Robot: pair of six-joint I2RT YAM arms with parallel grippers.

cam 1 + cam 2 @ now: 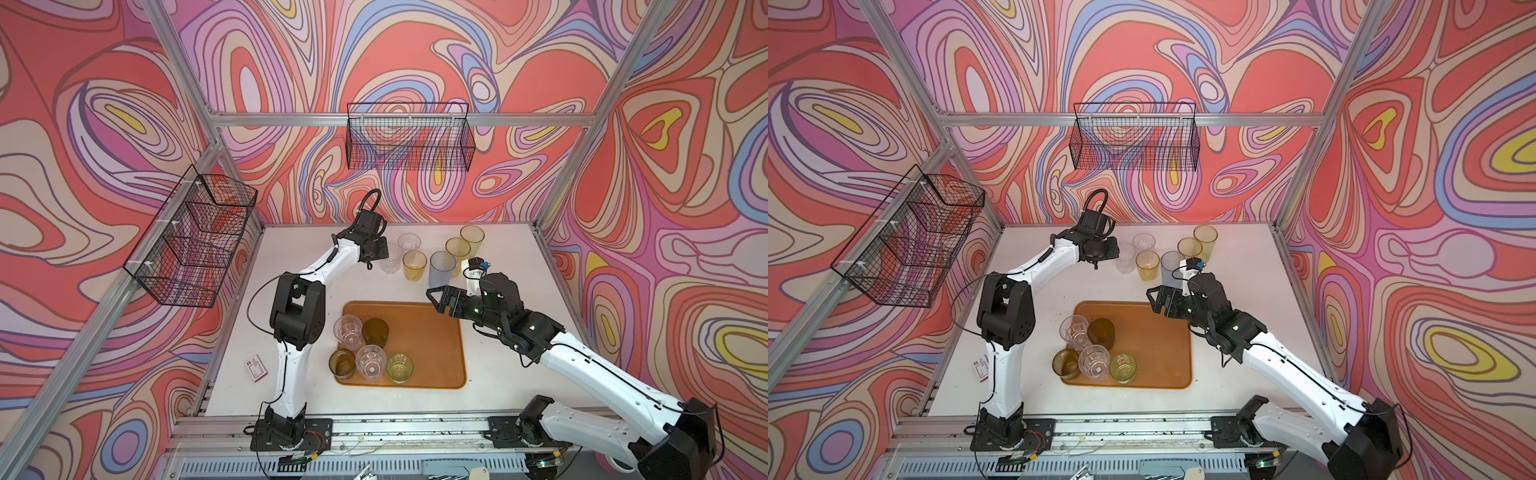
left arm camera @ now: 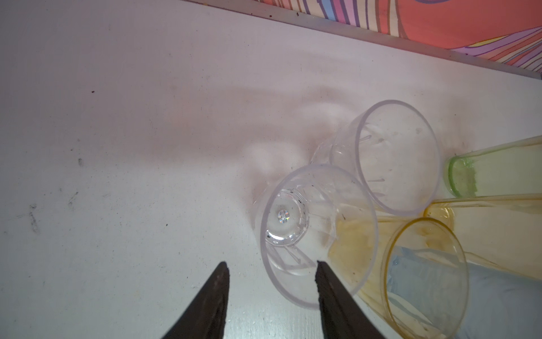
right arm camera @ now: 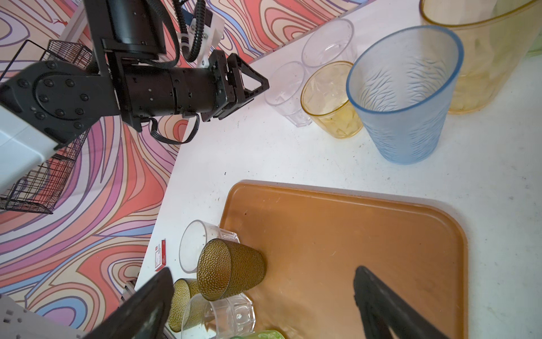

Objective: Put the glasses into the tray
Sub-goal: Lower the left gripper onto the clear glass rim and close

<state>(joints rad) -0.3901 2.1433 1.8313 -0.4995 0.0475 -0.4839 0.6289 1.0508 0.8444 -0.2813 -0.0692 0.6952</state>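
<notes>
The left gripper (image 2: pixel 271 265) is seen with its fingers apart, one on each side of the near wall of a clear tumbler (image 2: pixel 283 218) on the white table (image 2: pixel 117 146). The right gripper (image 3: pixel 263 270) is held wide open above the orange-brown tray (image 1: pixel 424 332). 5 glasses (image 1: pixel 375 331) are gathered at the tray's left side, and 6 stand on the table behind it.

tray (image 1: pixel 432 345), right half: bare, open from above
tray, left edge: five short glasses (image 1: pixel 371 362) clustered
table (image 1: pixel 494 386) back: six tumblers (image 1: pixel 414 266) packed close
</notes>
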